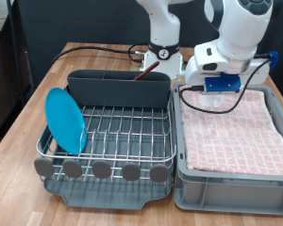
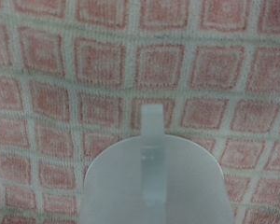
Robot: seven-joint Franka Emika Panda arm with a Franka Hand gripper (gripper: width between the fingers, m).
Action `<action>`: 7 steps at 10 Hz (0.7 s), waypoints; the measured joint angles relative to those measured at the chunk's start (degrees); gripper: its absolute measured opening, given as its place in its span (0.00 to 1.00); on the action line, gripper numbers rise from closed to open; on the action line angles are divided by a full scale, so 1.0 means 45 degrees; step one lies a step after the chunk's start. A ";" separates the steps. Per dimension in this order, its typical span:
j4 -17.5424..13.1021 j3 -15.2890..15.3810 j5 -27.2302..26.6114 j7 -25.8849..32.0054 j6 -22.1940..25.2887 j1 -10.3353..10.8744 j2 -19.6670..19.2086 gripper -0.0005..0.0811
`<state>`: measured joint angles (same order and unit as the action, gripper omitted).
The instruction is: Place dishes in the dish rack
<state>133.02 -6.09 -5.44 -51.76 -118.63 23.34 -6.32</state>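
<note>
Gripper open over the cloth bin, right of the dish rack

The dish rack (image 1: 108, 141) is seen left of the gripper (image 1: 217, 89); the blue plate (image 1: 64, 121) stands upright at its left edge. A white cup (image 2: 154, 182) is directly under the gripper, on the pink cloth (image 1: 234, 132).

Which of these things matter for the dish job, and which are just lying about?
Job: plate, standing in the rack; white cup-like thing close to the gripper.
Lying about: bin, checked cloth, cable.
</note>
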 joint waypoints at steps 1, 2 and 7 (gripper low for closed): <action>0.0085 -0.0006 -0.0018 0.0042 -0.0212 -0.0001 -0.0055 0.99; 0.0172 -0.0007 -0.0029 0.0091 -0.0419 -0.0001 -0.0130 0.99; 0.0315 -0.0008 -0.0128 0.0133 -0.0856 -0.0001 -0.0403 0.99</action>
<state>134.44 -6.12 -6.01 -51.16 -122.48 23.33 -8.13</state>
